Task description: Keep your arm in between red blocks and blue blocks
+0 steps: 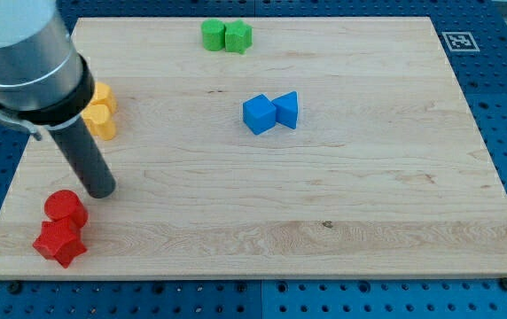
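Observation:
Two red blocks lie at the view's bottom left: a red cylinder (66, 209) and, touching it just below, a red star-shaped block (59, 243). Two blue blocks sit near the middle, touching each other: a blue cube (258, 114) and a blue triangular block (287, 110) to its right. My tip (100, 190) rests on the board just up and right of the red cylinder, very close to it, and far to the left of the blue blocks.
Two yellow blocks (101, 110) sit at the left edge, partly hidden behind the arm. Two green blocks (226, 36) touch each other at the top middle. The wooden board (369, 204) lies on a blue pegboard surface.

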{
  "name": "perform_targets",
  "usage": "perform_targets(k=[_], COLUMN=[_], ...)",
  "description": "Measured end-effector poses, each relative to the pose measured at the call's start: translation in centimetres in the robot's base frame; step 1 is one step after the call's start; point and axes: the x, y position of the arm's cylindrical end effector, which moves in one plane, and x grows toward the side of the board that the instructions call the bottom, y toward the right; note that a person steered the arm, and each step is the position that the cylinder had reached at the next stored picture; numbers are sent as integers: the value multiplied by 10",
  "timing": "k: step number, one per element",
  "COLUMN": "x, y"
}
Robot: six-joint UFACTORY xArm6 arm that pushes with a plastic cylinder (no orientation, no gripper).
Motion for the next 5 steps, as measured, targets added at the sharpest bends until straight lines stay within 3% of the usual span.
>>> perform_targets(k=[5], x=[-7], y=[69])
